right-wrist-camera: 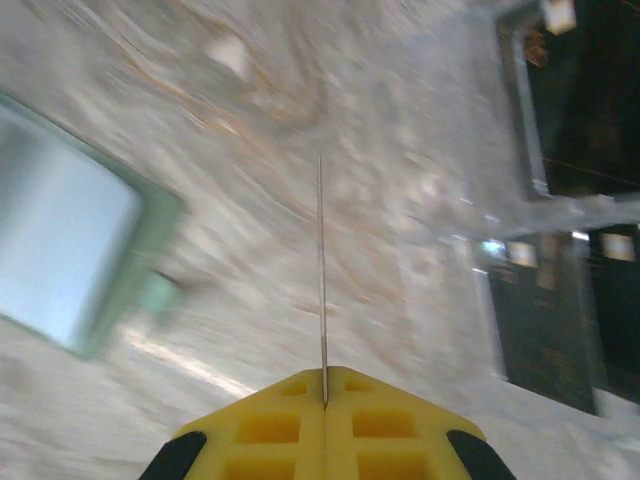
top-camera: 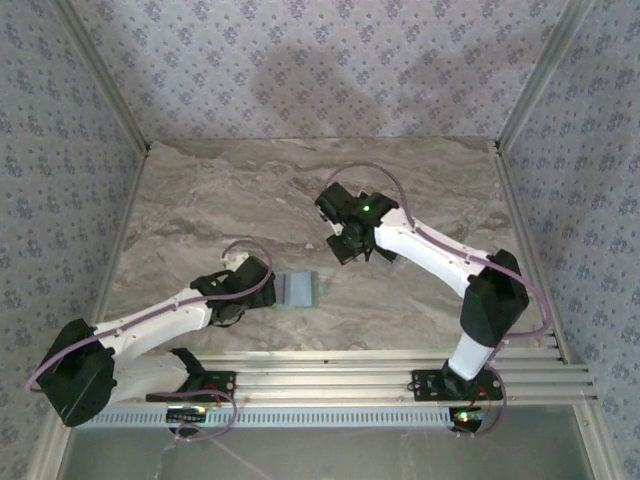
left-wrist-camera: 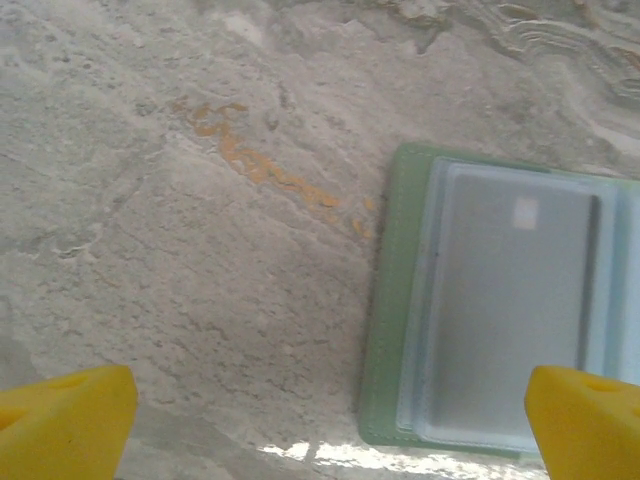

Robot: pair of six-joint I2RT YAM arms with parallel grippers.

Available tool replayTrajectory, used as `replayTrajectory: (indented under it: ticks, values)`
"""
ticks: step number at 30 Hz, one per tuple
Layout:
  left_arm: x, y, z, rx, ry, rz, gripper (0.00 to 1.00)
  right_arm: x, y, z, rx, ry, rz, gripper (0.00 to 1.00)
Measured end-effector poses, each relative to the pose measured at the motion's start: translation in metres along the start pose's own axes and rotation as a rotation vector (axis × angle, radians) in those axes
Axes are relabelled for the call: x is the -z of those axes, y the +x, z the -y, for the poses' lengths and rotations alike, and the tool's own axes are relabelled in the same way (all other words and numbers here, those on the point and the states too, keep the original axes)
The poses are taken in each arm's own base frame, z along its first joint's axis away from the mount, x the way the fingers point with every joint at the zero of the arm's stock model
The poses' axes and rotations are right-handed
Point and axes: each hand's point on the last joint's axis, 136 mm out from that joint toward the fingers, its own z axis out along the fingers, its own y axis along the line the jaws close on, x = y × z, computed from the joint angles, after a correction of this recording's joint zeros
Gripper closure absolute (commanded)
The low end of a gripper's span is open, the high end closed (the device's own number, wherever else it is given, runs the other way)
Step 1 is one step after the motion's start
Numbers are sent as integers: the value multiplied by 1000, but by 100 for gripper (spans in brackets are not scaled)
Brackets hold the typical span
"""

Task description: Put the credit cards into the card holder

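Observation:
The card holder (top-camera: 298, 290) lies open on the marble table, pale green with clear inner sleeves (left-wrist-camera: 500, 300). My left gripper (top-camera: 262, 285) sits just left of it, open, its yellow fingertips (left-wrist-camera: 60, 420) wide apart, one near the holder's lower corner. My right gripper (top-camera: 345, 245) hovers right of and beyond the holder, shut on a thin credit card (right-wrist-camera: 321, 270) seen edge-on, sticking straight out from the pressed-together pads (right-wrist-camera: 324, 385). More dark credit cards (right-wrist-camera: 585, 100) (right-wrist-camera: 555, 320) lie flat on the table to the right. The holder (right-wrist-camera: 70, 250) appears blurred on the left.
The marble table (top-camera: 200, 200) is walled by patterned panels on three sides. A ribbed metal rail (top-camera: 380, 375) runs along the near edge by the arm bases. An orange vein (left-wrist-camera: 260, 165) marks the marble left of the holder.

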Motion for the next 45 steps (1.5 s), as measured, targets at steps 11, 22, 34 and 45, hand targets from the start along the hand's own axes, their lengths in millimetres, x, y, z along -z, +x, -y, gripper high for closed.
replayTrajectory:
  ticks: [11,22,34,45]
  values:
    - [-3,-2,-28,41,-100,-11,0,-31,12,-99,-388,-346,93,100]
    - [-2,-6,-29,56,-97,2,0,-59,5,-135,-547,-375,104,100]
    - [-2,-6,-29,51,-97,2,0,-83,17,-138,-572,-346,60,100]
    - [-1,-9,-30,37,-110,4,0,-89,27,-116,-548,-330,30,100]
